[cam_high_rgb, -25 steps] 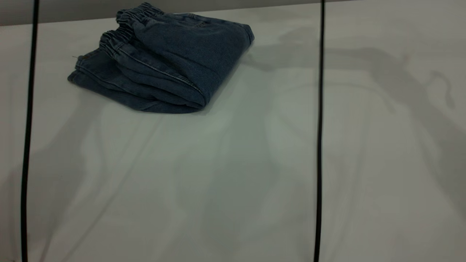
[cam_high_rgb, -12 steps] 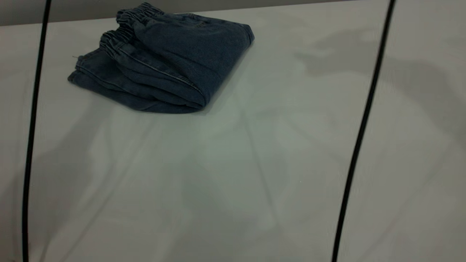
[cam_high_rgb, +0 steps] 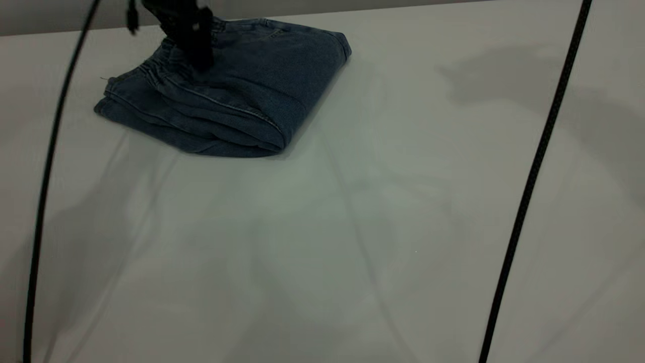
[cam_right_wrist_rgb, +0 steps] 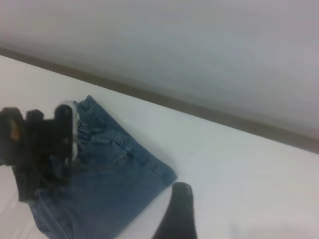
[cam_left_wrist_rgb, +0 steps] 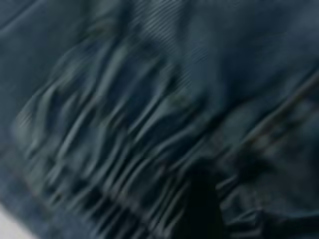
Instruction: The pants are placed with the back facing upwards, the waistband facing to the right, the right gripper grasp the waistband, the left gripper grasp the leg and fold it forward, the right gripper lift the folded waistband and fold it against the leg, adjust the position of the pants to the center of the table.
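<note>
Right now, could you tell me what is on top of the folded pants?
The left tool is down on the gathered waistband of the pants. Its tips are hidden there. Nothing else lies on them.

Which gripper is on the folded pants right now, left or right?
The left gripper: it is down over the gathered waistband at the pants' far-left end. The right gripper is away from them, over the bare table.

Exterior cam: high, looks down the table (cam_high_rgb: 352,242), pants (cam_high_rgb: 252,85) at far left. Left wrist cam: pressed close on gathered denim, probably the waistband (cam_left_wrist_rgb: 114,149). Right wrist cam: farther back, oblique, shares the pants (cam_right_wrist_rgb: 109,194) with exterior.
</note>
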Robot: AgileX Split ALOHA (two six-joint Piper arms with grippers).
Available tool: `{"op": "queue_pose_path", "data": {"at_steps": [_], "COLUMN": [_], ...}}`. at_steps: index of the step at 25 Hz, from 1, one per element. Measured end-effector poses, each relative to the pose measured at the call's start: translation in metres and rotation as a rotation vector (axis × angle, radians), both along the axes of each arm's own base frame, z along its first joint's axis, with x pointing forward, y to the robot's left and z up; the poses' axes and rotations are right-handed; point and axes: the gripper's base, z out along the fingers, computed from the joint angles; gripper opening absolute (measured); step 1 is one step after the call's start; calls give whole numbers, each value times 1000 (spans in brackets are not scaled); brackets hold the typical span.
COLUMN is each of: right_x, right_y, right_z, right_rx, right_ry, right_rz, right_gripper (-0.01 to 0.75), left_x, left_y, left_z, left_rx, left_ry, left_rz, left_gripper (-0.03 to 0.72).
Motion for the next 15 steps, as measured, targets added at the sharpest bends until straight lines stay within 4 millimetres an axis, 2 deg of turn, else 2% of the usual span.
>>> {"op": "queue_pose_path", "data": {"at_steps": [3, 10, 15], "right_x": [0, 0, 0], "right_y": [0, 0, 0], "right_z": [0, 0, 0], "right_rx": [1, 2, 1], "right_ry": [-2, -2, -3], "right_rz": [-1, -1, 0], "right_gripper": [587, 587, 587], "left_x": [0, -2, -2], "left_y": [0, -2, -5], "left_z": [-9, -39, -39], "left_rx": [6, -10, -51], "left_ry": [13, 75, 95], "left_rz": [-47, -34, 79], "left_gripper": [507, 507, 507]}}
